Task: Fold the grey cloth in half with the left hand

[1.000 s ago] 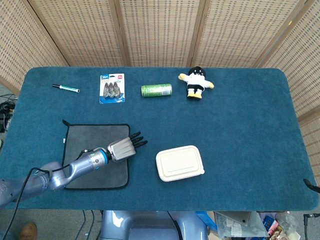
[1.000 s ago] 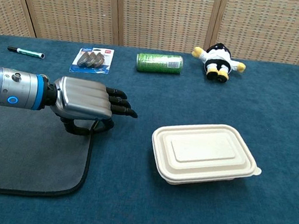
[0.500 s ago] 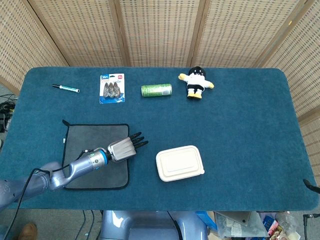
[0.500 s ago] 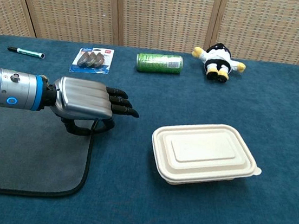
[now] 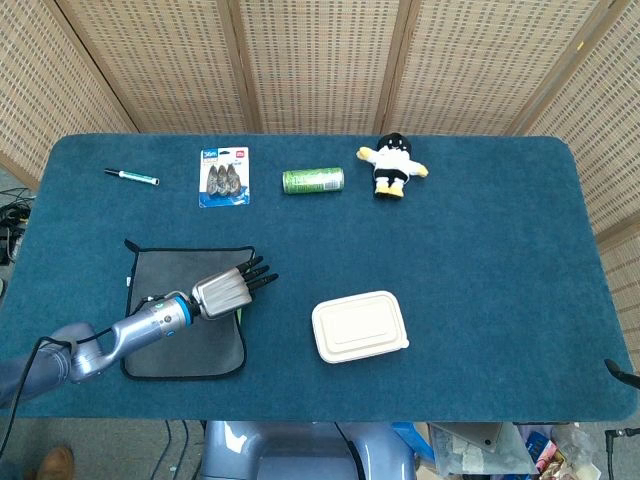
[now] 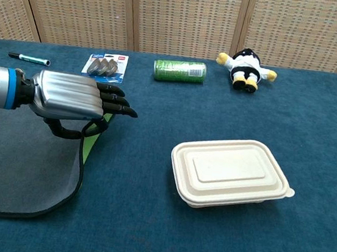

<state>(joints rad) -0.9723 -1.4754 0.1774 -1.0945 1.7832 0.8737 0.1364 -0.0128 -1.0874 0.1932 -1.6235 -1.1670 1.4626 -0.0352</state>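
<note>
The grey cloth (image 5: 180,318) lies on the near left part of the table (image 5: 480,250), and I can see its right edge lifted off the surface, showing a thin greenish underside in the chest view (image 6: 90,138). My left hand (image 5: 222,293) is over that raised edge, palm down, with the dark fingers (image 6: 117,100) stretched out toward the right and the thumb hooked underneath. From the chest view the thumb and the underside of the hand seem to pinch the cloth's edge, so I read it as holding the cloth, with the rest of the fabric still flat on the table. The left arm (image 5: 110,340) reaches in from the near left corner. I cannot find my right hand in either view.

To the right of the cloth, well apart from it, sits a closed beige food container (image 5: 359,326). Along the far side of the table, from left to right, there is a black-capped marker (image 5: 132,177), a blister pack (image 5: 223,176) with a blue card, a green can (image 5: 313,180) lying on its side, and a black, white and yellow plush toy (image 5: 392,165). Behind the table stands a woven screen (image 5: 320,60) with wooden frames.
</note>
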